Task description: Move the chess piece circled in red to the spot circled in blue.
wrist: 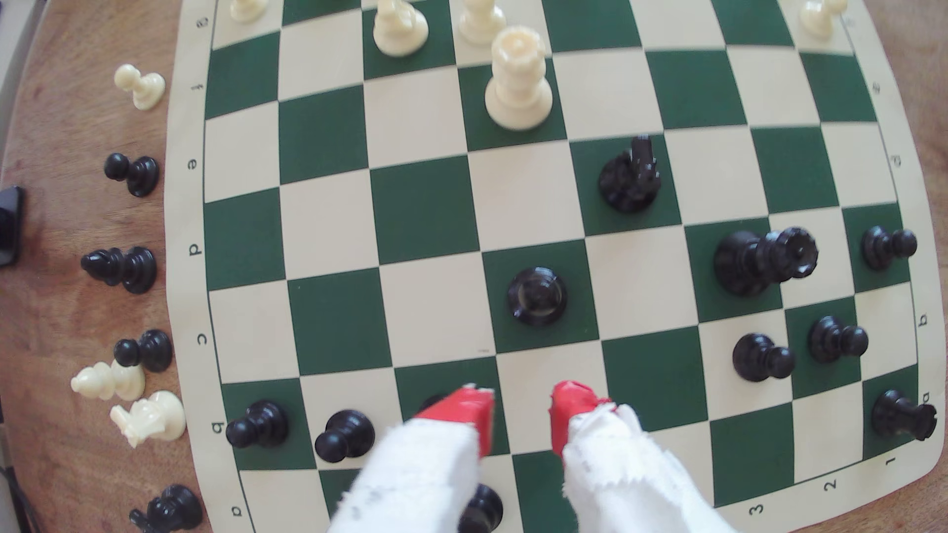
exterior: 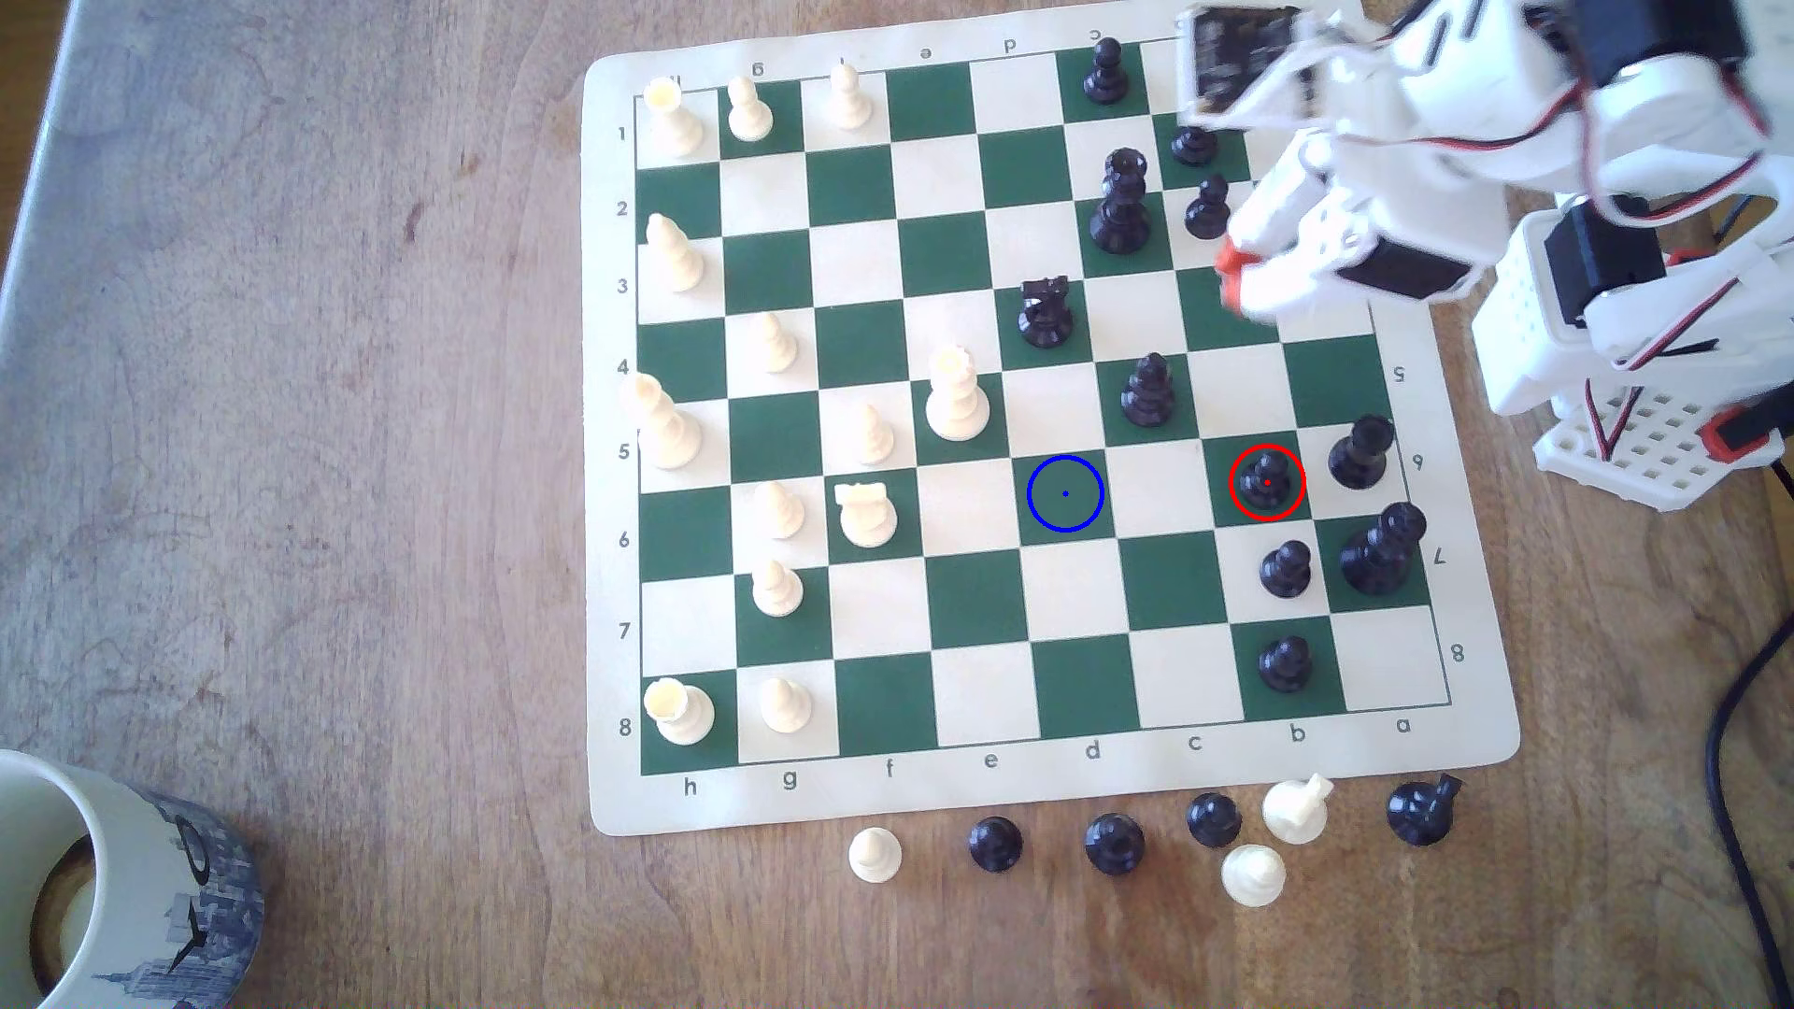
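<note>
Leftmost in the exterior view, a ceramic mug (exterior: pixel 116 883) printed with a dark skyline drawing stood on the worn, grainy wooden desk (exterior: pixel 291 388). Beside it lay the flat, roll-up chessboard (exterior: pixel 980 602), cream with dark green squares, its border printed with the digits 1 to 8 and the letters a to h. Cream plastic pieces crowded the board's left files, among them a tall crowned piece (exterior: pixel 956 393). Further right, the spot circled in blue (exterior: pixel 1065 494), a bare green square with a centre dot, sat in row 6 above the letter d. A glossy black knight (exterior: pixel 1046 312) and a pointed black bishop (exterior: pixel 1148 390) stood beyond it. Two squares to the right of the blue ring, the chess piece circled in red (exterior: pixel 1267 481), a shiny black ball-headed pawn with a flared base, rested upright on its green square above the letter b. Along the board's near edge, captured pieces (exterior: pixel 1116 842) of both colours stood on the wood. At the right, the white plastic arm's pincer (exterior: pixel 1231 281), red tape on its tips, hung above the board well apart from the ringed pawn; in the wrist view the pincer (wrist: pixel 520 410) stood partly open, gripping nothing.
</note>
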